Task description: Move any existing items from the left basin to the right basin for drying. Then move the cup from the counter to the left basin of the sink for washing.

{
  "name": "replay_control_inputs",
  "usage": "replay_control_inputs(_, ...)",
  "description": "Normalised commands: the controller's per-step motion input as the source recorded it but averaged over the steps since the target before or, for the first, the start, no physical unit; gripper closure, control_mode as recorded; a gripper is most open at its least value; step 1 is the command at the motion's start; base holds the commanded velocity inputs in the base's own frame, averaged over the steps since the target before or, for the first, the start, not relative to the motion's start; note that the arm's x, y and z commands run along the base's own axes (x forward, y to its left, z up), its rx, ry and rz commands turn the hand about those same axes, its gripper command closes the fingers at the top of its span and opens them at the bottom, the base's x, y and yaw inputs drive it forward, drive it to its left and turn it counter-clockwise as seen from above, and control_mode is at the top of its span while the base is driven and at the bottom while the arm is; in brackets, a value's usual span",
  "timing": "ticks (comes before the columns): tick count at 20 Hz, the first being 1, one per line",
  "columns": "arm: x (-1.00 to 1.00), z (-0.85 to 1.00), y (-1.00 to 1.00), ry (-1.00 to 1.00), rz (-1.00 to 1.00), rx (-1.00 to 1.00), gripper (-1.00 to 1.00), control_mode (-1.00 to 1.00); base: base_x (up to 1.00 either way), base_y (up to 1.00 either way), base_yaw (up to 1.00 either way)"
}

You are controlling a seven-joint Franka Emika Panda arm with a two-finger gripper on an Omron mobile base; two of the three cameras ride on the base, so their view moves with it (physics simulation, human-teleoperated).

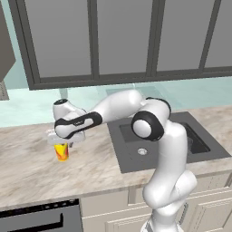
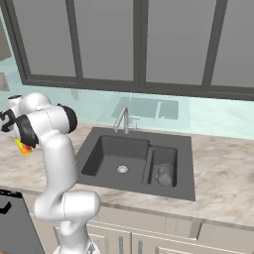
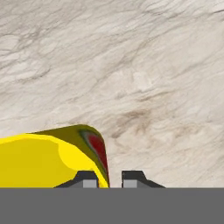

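Far left on the long beige marble-veined worktop, the small yellow tumbler with red-orange patches stands upright, well apart from the sink. Right on top of it sits the end effector, reaching down from the white arm. In the hand view the two dark fingertips are drawn close together, one inside the yellow tumbler's mouth and one outside, with the red-patched rim wall passing between them, so it is pinching the cup's wall. Bare marble lies all around the cup.

Moving right, there is the dark grey matte two-compartment sink with its slim curved silver faucet at the far edge. The wider left basin shows a round silver drain on its floor. Next to it, in the narrower right basin, the small dark grey cylinder rests at the near end, almost the sink's own colour.
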Motion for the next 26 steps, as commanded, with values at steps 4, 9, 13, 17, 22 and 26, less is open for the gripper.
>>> replay_control_inputs(4, 0.00, 0.00, 0.00, 0.00, 0.00, 0.01, 1.00, -1.00, 0.00, 0.00, 0.00)
replay_control_inputs(9, -0.06, 0.04, -0.15, -0.02, 0.00, 0.00, 1.00, -1.00, 0.00, 0.00, 0.00)
replay_control_inputs(13, -0.10, 0.14, -0.41, -0.06, 0.00, 0.00, 1.00, -1.00, 0.00, 0.00, 0.00)
replay_control_inputs(17, -0.07, 0.15, -0.53, -0.04, 0.00, 0.00, 1.00, -1.00, 0.00, 0.00, 0.00)
replay_control_inputs(22, -0.17, 0.05, -0.58, -0.04, -0.02, 0.02, 1.00, -1.00, 0.00, 0.00, 0.00)
replay_control_inputs(26, -0.21, 0.02, -0.64, -0.02, -0.03, 0.06, 1.00, -1.00, 0.00, 0.00, 0.00)
